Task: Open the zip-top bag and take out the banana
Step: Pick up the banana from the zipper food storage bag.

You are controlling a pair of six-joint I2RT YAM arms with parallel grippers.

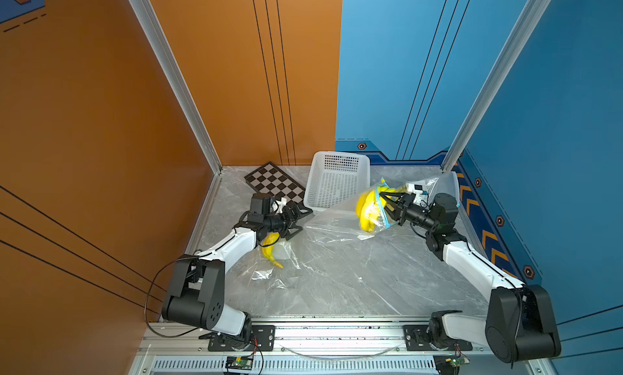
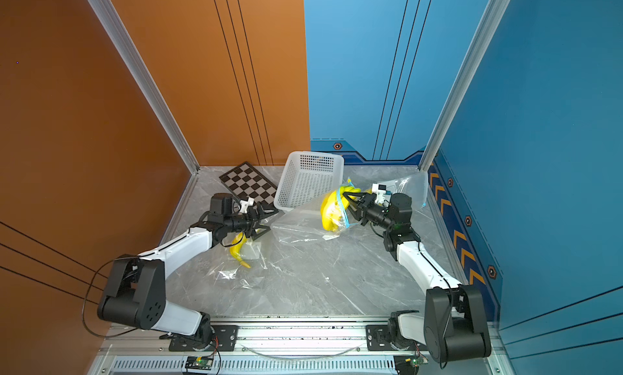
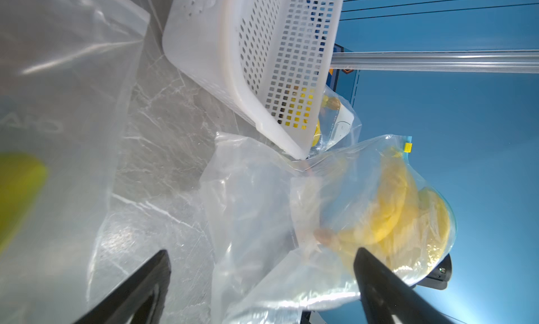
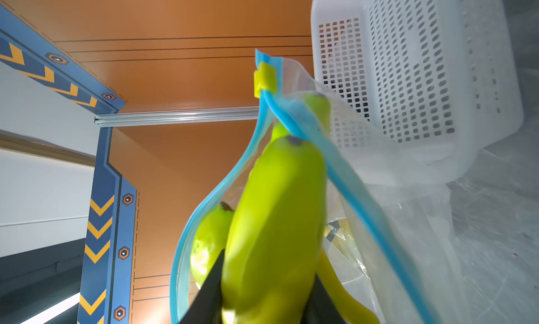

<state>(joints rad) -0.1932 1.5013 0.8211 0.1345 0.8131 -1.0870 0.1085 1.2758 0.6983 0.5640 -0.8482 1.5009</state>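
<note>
In both top views I see the clear zip-top bag [image 1: 337, 221] slanting up off the table, with the yellow banana bunch [image 1: 367, 208] at its raised mouth. Only the right wrist view shows the blue zip strips [image 4: 344, 174] parted and the right gripper [image 4: 268, 281] clamped on one banana of the bunch. The left wrist view and both top views show the left gripper [image 3: 262, 258] spread wide and empty.

Surface: grey marble tabletop [image 1: 354, 282]. Room: orange wall [image 1: 101, 120], blue wall [image 1: 556, 120].

Count: three clear bags, two grippers, one white perforated plastic basket [image 1: 333, 184], one checkerboard [image 1: 274, 182], one single banana [image 1: 271, 252] beneath the left arm.
</note>
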